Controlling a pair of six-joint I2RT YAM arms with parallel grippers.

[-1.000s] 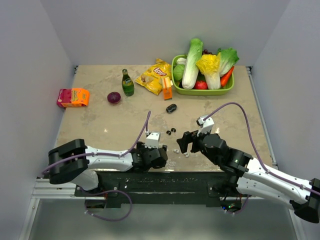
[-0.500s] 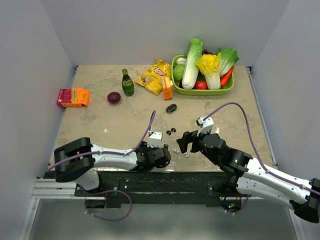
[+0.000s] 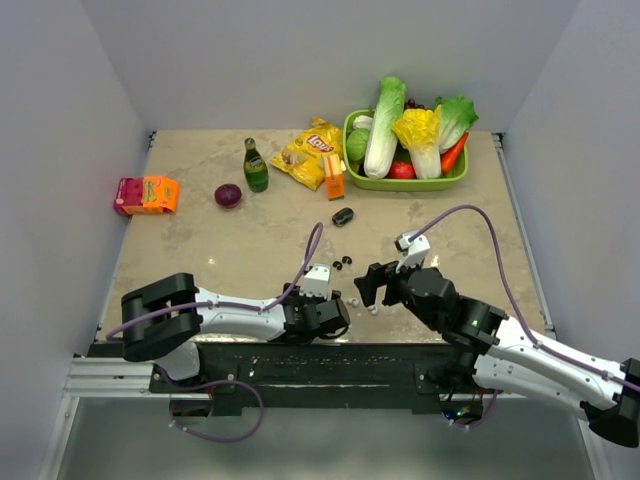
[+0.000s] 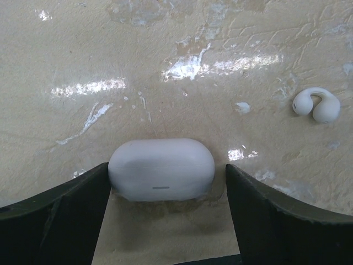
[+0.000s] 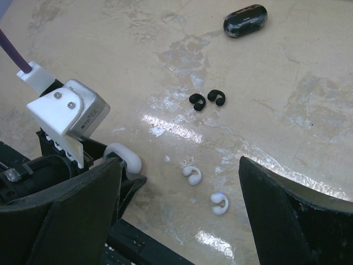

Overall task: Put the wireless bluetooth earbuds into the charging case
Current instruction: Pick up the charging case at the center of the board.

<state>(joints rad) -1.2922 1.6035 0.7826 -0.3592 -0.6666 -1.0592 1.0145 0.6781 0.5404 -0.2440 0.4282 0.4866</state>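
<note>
We find the left gripper (image 4: 166,167) unclamped astride the white charging case (image 4: 161,165) at the table (image 3: 200,250)'s near edge, and the right gripper (image 5: 181,161) agape and empty. Uneven closure may skid the case.

Table (image 4: 83,44) is surfaced in a beige stone look: glossy, with glare patches and a fine crack-like texture. White charging case (image 4: 161,168) is moulded in smooth satin plastic. White earbuds (image 5: 193,175) are seen as smooth plastic with a slight sheen. Black earbuds (image 5: 207,100) and black case (image 5: 245,20) are finished glossy. Left gripper (image 4: 166,176) fingers (image 4: 55,215) are made of matt black plastic.
</note>
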